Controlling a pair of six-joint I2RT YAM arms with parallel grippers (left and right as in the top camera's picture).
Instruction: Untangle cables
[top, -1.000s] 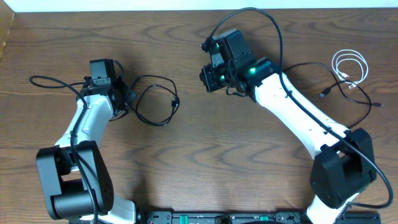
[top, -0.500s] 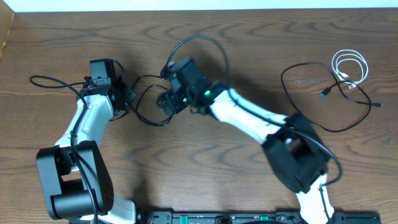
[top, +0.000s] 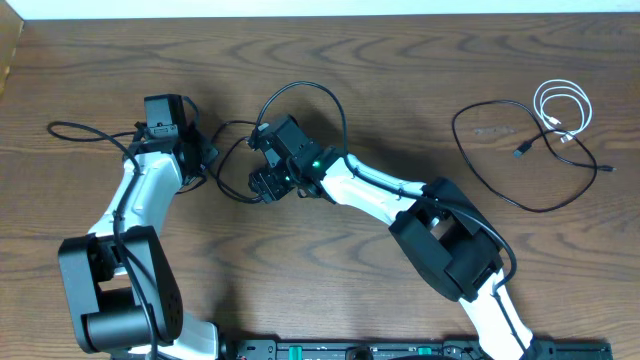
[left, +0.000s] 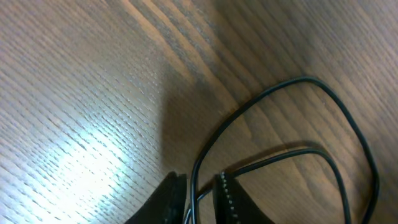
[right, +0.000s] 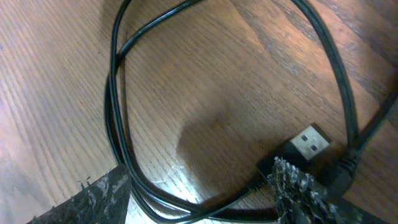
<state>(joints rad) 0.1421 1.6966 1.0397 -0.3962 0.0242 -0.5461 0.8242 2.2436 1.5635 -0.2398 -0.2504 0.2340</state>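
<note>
A: Scanning L to R, what's at the L gripper (left: 198, 190)?
B: Thin, smooth, round black cable (left: 309, 77) on matte brown wood-grain table (top: 380, 60). Cord runs thru a narrow gap btwn the fingers; can't tell if it's pinched or loose. From there it bends into a long oval loop.

A: Which way does the loop run?
B: In the L wrist view, long axis goes from the fingers to the upper R. It lies btwn both grippers, left of table center.

A: R gripper (right: 199, 193)?
B: Spread wide, holding nothing. Rough, speckled pads (right: 298, 186) straddle the same loop. Flat rectangular metal USB plug (right: 309, 142) sits just beside the R pad, tip aimed upper R in the R wrist view.

A: Further R?
B: 2nd black cable (top: 455, 132), well apart, in one broad loose loop, longest L–R. White cable (top: 587, 108) at the far R edge in a tight round coil, ends trailing toward the 2nd black one.
</note>
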